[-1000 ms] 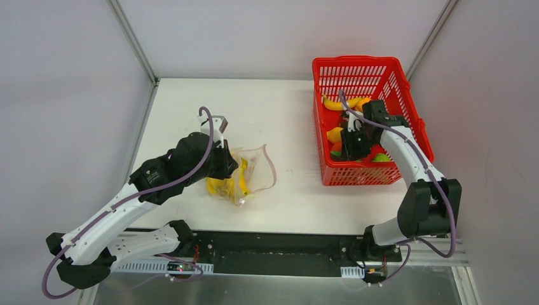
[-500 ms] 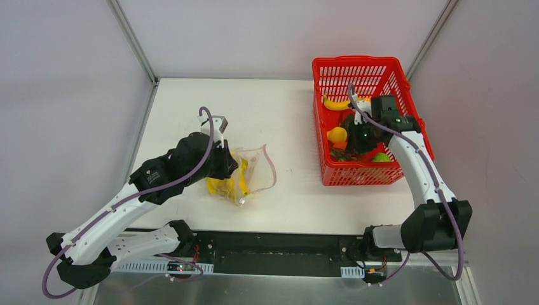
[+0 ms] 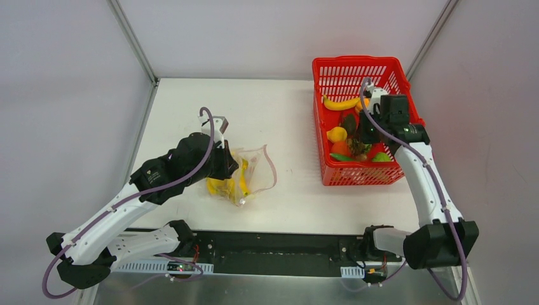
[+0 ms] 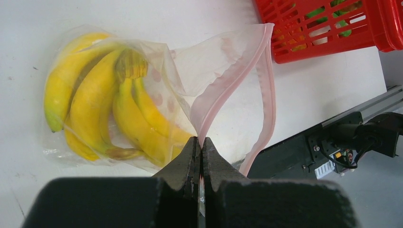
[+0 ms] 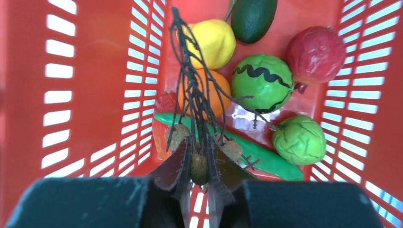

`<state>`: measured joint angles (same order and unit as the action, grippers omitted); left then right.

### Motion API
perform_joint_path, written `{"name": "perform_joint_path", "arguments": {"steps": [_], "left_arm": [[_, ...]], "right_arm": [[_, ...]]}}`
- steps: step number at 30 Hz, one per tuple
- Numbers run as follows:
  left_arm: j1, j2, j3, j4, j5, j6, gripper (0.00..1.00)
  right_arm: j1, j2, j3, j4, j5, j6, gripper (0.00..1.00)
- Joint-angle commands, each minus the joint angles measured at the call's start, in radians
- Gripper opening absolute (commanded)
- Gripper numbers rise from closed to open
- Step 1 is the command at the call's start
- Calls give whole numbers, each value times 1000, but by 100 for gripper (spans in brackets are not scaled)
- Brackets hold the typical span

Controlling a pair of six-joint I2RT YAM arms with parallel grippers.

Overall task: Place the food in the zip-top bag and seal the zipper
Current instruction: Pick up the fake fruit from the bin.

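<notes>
Several toy fruits [image 5: 268, 83] close around twiggy bunch [image 5: 191, 83], perhaps longans, in right hand [image 5: 199, 148].

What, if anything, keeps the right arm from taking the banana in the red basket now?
Probably it cannot yet: the right gripper is shut on a dark twiggy bunch, so its jaws are full. The banana itself lies uncovered in the basket.

txt: none legible | labels/brands: none legible | nos/signs: none legible | checked all 3 views
</notes>
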<state>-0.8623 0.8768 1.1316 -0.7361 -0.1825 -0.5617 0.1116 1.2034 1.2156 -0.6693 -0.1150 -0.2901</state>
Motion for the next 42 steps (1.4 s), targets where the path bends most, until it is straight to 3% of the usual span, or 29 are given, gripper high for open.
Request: {"name": "perform_joint_path", "arguments": {"steps": [1,4,8,13,21,27,31,36,39,42], "left_arm": [[11,-7,-9,39,20,-4,0],[10,-9,-10,37,20,-4,0],[9,-18,-11,25,9,-3,0],[11,-41,-21,9,-20,-1,0],[11,-34,-13,3,-27,5,0],[11,-22,-11,6,-24,6,0],[10,-17,-11,11,-18,3,0],[11,-21,-12,8,-19,0,0],[10,-24,-10,-2,-27,0,0],[9,-27,-10,-3,-30,0,0]], "right_arm": [[-6,115,-31,27,-12,64,0],[-9,226,11,-29,-74,72,7],[-13,328,110,-107,-115,76,40],[-13,303,165,-83,-63,54,60],[-15,360,252,-96,-28,8,66],[-13,468,279,-86,-82,-62,69],[-13,555,337,-103,-162,-109,67],[-13,656,376,-111,-224,-121,57],[-13,668,372,-108,-222,-122,42],[-15,645,371,-104,-218,-118,16]]}}
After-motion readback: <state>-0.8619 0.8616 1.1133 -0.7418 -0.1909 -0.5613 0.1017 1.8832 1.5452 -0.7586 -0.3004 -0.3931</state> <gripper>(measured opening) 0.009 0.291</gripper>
